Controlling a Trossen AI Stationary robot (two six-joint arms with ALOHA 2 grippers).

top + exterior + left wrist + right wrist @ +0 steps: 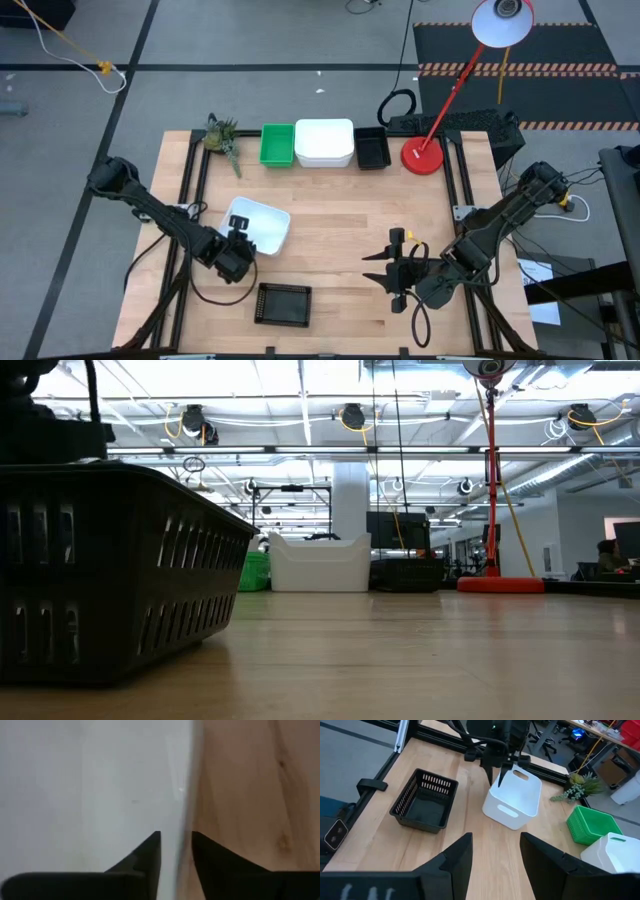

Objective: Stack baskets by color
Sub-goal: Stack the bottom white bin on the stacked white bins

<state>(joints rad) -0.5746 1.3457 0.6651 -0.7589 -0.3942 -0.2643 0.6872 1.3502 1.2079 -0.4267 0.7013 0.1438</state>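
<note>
Nearest item: black mesh basket (pixel 110 570) is sitting loose at the desk's near edge, filling the left of the low view.
Left tool (pixel 175 852): is straddling one wall of the loose white basket (pixel 258 225); jaws are standing a little apart either side of the wall, and whether they are pinching it I cannot tell.
Right tool (pixel 495 857): is hovering over bare desk (pixel 340 225) on the right, jaws part open, carrying nothing.
Far row: green basket (pixel 277 145), white basket stack (pixel 324 142) and second black basket (pixel 372 148) are standing side by side at the far edge.
Risk, slip: a thin wall held by one edge is likely to tilt or drop out.
Risk, misplacement: carried askew, it may catch the stack's rim, jam, or nudge its neighbours.
Count: black two; white one loose plus the stack; green one visible.
</note>
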